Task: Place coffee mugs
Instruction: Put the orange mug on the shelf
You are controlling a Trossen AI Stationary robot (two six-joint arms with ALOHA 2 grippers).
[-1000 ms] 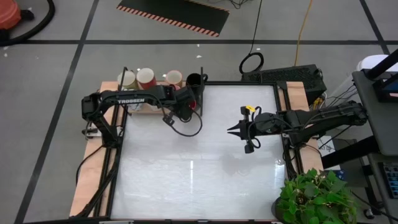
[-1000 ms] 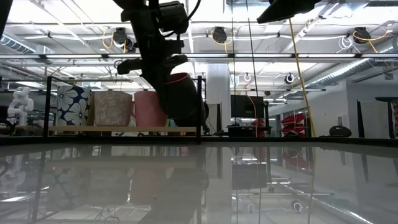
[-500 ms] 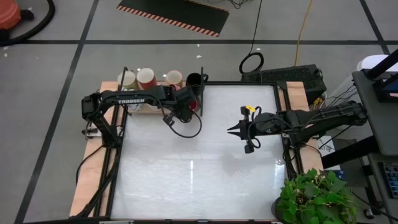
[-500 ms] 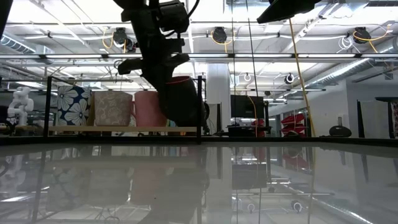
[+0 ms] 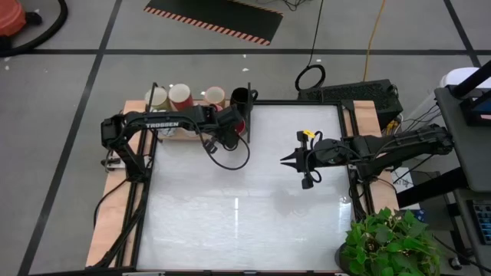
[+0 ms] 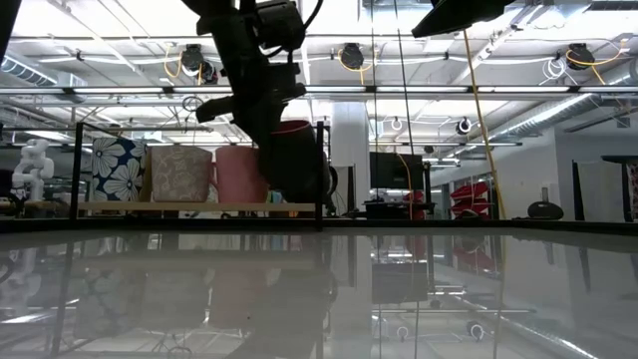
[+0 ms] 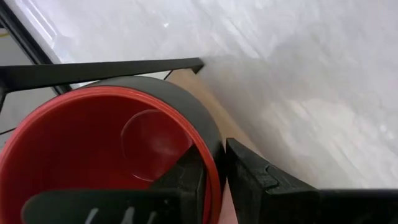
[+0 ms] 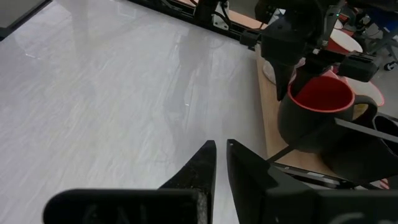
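High view: left gripper is at the far edge of the glossy white tabletop, right by the black metal frame post. It has let go of the dark grey round mug with the red inside, fingers open around the rim. Left wrist view shows it clearly: one dark finger inside the red interior, the other finger outside the grey wall, rim loose between them. That mug is at the pale wooden ledge along the table's edge.

Low view: same mug sits under the left arm, level with the mugs on the wooden shelf behind the table edge. Can't tell whether its base touches the ledge.

On that shelf in low view: a blue-and-white flower-print mug, a cream patterned mug, a pink mug. From above the row reads as a cream mug, a red mug, a tan mug and a black mug just beside the post.

Right gripper hovers over the middle-right of the table, well apart from the mugs, holding nothing. Right wrist view: its two dark fingers sit nearly pressed together, only a thin slit between them, pointing across the table toward the grey-and-red mug.
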